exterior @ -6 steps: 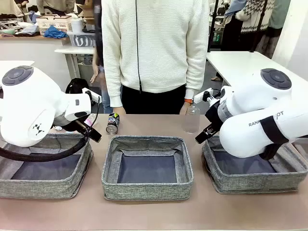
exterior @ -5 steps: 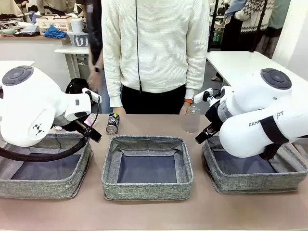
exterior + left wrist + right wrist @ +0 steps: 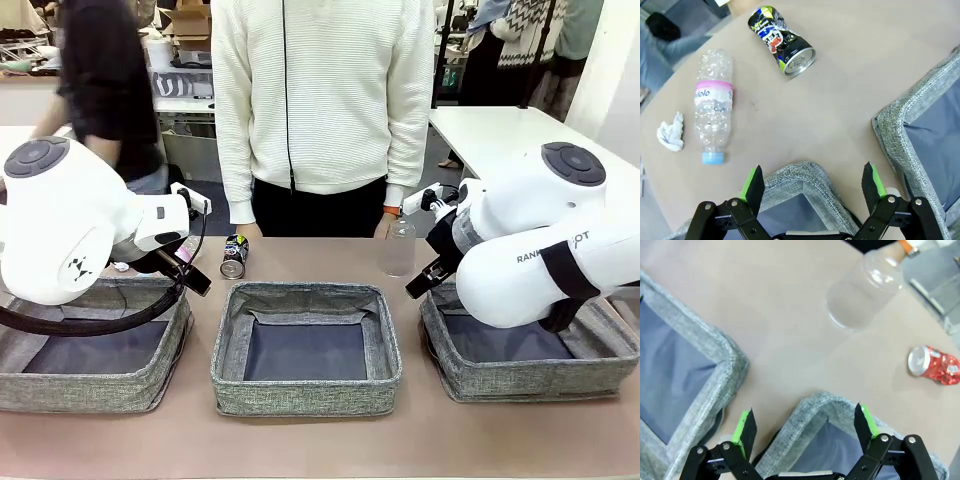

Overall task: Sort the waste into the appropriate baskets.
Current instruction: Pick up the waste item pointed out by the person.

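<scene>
1. Both pincers stand wide and hold nothing. The left pincer (image 3: 813,176) hovers over a far corner of the left basket (image 3: 100,392). The right pincer (image 3: 804,416) hovers over a far corner of the right basket (image 3: 520,385).
2. All the waste in view lies on the worktop (image 3: 310,445), beyond the baskets.
3. From the left wrist, the black can (image 3: 782,39) lies on its side at 12 o'clock. The pink-label bottle (image 3: 714,105) lies flat at 10 o'clock, with the wad (image 3: 671,131) near it at 9 o'clock.
4. From the right wrist, the clear bottle (image 3: 865,290) stands upright at 1 o'clock. The red can (image 3: 935,365) lies on its side at 2 o'clock.
5. The middle basket (image 3: 300,395) shows a bare bottom, as do the visible parts of the other two. Sorting looks to be at its start, and the step in hand is choosing a first item.
6. The next move probably sends a pincer forward and down to its nearest item. A can calls for a grip across its round body, since it may roll. The upright bottle may tip if nudged.
</scene>
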Robot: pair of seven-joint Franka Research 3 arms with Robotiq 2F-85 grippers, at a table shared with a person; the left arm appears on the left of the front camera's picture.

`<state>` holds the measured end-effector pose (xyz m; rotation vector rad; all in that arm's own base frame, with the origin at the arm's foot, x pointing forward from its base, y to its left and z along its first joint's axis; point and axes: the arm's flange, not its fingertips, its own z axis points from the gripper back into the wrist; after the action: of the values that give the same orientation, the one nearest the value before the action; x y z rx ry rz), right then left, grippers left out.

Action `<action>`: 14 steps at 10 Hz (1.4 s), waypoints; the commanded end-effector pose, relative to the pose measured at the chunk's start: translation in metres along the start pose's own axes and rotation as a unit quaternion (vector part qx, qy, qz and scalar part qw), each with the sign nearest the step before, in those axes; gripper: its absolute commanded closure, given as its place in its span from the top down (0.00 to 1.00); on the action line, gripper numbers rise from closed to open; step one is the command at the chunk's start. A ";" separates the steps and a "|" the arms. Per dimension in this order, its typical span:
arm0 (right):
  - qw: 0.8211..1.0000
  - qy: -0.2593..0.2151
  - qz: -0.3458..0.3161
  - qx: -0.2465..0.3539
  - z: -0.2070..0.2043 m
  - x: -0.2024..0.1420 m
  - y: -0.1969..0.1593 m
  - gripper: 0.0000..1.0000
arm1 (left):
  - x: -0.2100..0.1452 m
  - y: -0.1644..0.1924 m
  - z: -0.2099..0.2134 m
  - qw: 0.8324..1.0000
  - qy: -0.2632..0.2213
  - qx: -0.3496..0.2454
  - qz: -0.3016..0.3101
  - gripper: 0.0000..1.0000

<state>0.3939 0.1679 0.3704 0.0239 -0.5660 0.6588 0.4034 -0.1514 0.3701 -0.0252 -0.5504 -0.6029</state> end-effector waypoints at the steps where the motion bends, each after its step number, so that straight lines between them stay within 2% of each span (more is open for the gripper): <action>1: 1.000 0.000 0.000 0.000 0.000 0.000 0.000 1.00 | 0.000 0.000 0.000 1.000 0.000 0.000 0.000 1.00; 4: 1.000 0.000 0.000 0.000 0.000 0.000 0.000 1.00 | 0.000 0.000 0.000 1.000 0.000 0.000 0.000 1.00; 5: 1.000 0.006 0.005 0.002 0.030 0.002 -0.010 1.00 | 0.008 0.007 0.030 1.000 0.005 0.021 -0.012 1.00; 6: 1.000 -0.021 -0.001 0.001 0.094 0.007 -0.020 1.00 | 0.016 0.017 0.093 0.999 0.000 0.036 -0.015 1.00; 7: 0.999 -0.039 -0.017 -0.027 0.160 0.003 -0.018 1.00 | 0.010 0.015 0.162 0.999 -0.033 0.023 -0.030 1.00; 8: 0.995 -0.080 -0.016 -0.055 0.212 -0.012 -0.007 1.00 | -0.008 0.012 0.211 0.995 -0.072 0.034 -0.055 1.00; 9: 0.993 -0.087 -0.013 -0.082 0.237 -0.028 0.004 1.00 | -0.032 0.007 0.240 0.991 -0.101 0.058 -0.067 1.00; 10: 0.992 -0.078 -0.027 -0.100 0.242 -0.043 0.012 1.00 | -0.045 0.003 0.238 0.992 -0.100 0.055 -0.050 1.00; 11: 0.989 -0.030 -0.037 -0.140 0.219 -0.047 0.010 1.00 | 0.020 0.015 0.207 0.995 -0.075 0.049 -0.044 1.00; 12: 0.993 -0.094 -0.014 -0.071 0.249 0.009 -0.012 1.00 | 0.020 0.015 0.207 0.995 -0.075 0.049 -0.044 1.00; 13: 0.992 -0.080 -0.019 -0.099 0.269 -0.002 -0.006 1.00 | 0.002 0.010 0.263 0.992 -0.099 0.060 -0.049 1.00; 14: 0.989 -0.128 -0.074 -0.003 0.267 -0.011 -0.010 1.00 | -0.001 0.014 0.260 0.991 -0.102 -0.067 -0.058 1.00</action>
<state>0.2633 0.1084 0.5999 -0.0341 -0.7837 0.5416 0.2967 -0.1034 0.5838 -0.0146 -0.7454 -0.6911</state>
